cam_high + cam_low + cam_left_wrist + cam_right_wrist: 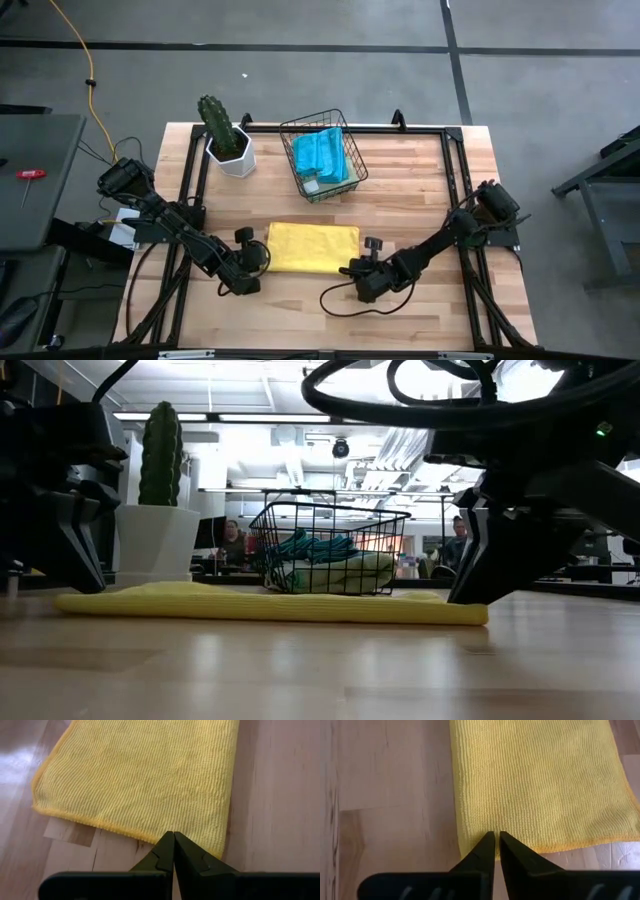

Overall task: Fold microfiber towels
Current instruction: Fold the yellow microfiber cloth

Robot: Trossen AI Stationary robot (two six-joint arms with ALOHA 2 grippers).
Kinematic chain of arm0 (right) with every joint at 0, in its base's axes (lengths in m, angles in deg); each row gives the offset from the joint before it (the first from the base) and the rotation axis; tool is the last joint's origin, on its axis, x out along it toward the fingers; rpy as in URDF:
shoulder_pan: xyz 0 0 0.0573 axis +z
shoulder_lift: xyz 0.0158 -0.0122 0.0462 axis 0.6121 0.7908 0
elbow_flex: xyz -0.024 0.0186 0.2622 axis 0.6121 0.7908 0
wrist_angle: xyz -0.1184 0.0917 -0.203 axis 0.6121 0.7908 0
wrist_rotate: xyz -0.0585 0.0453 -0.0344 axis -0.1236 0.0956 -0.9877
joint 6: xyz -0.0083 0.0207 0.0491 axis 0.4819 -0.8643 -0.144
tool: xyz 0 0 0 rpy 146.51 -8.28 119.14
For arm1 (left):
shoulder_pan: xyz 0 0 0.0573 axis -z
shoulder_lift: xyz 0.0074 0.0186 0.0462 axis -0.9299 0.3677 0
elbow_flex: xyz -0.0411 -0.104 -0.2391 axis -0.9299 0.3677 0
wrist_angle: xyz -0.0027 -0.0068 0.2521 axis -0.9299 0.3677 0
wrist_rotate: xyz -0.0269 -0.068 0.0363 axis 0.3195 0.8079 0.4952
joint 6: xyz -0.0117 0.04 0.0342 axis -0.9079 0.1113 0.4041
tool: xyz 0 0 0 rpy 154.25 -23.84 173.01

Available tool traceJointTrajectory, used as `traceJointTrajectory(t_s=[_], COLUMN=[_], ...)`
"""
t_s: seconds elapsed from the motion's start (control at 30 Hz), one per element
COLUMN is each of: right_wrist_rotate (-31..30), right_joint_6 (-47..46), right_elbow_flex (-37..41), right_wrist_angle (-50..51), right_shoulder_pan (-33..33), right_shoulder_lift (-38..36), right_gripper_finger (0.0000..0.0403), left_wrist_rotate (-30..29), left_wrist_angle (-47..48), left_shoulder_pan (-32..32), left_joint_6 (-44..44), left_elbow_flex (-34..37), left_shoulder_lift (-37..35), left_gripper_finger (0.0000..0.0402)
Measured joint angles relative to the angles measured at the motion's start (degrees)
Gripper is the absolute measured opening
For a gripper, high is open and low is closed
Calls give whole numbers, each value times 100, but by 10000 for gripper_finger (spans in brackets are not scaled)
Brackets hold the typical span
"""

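At the centre of the wooden table [420, 190], a yellow microfiber towel [312, 247] lies flat, folded into a rectangle. My left gripper [173, 840] sits at the towel's 8 o'clock corner, fingers pressed together, tips at the hem; I cannot tell whether any cloth is caught between them. My right gripper [497, 840] sits at the towel's 4 o'clock corner, fingers nearly closed with a thin gap, tips at the edge; whether they pinch cloth I cannot tell. At 12 o'clock from the towel stands a black wire basket [352, 160] holding teal-blue towels [320, 155]. At 10 o'clock stands a cactus [214, 118] in a white pot [236, 155].
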Motion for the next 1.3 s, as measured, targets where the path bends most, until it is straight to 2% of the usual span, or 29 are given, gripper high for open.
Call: traceJointTrajectory(t_s=[0.43,0.6,0.8,1.03,1.3], right_wrist_rotate=[1,0,2,156,249], right_joint_6=[-1,0,0,-54,-127], right_elbow_flex=[0,0,0,0,-4], right_wrist_angle=[-4,-9,-29,-28,-1], right_shoulder_pan=[0,-2,-2,-4,-4], right_shoulder_lift=[0,0,0,1,2], right_gripper_finger=[20,20,20,20,20], left_wrist_rotate=[23,-398,-411,-9,-201], left_wrist_angle=[-12,-217,-501,-545,-810], left_shoulder_pan=[11,127,151,91,78], left_joint_6=[76,191,305,156,116], left_elbow_flex=[0,0,0,0,-50], left_shoulder_lift=[0,0,16,458,918], left_gripper_finger=[0,0,0,0,0])
